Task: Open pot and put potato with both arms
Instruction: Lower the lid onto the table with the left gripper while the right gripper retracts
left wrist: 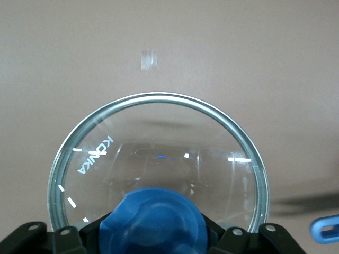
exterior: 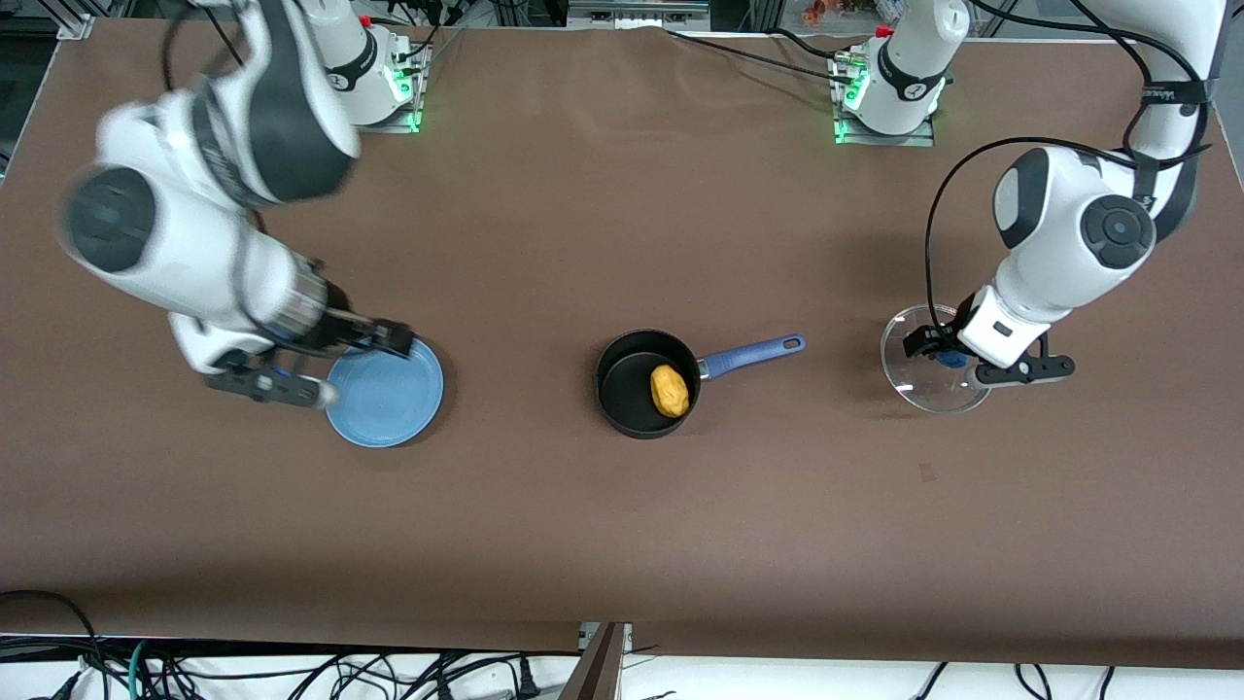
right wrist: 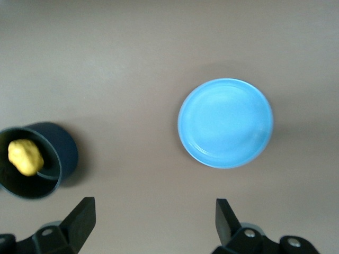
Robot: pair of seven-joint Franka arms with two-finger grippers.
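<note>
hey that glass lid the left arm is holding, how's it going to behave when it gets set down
The lid looks like metal-rimmed glass, so probably rigid but breakable. The left pincer grips only its knob, so it may tilt. Being round, it could roll if it lands on edge.

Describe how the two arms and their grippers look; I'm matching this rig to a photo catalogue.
Both arms are glossy white with rounded shells and black joint caps. The left arm trails a black cable looping to its wrist. The left gripper and right gripper are black with two fingers. Green lights glow at each base.
</note>
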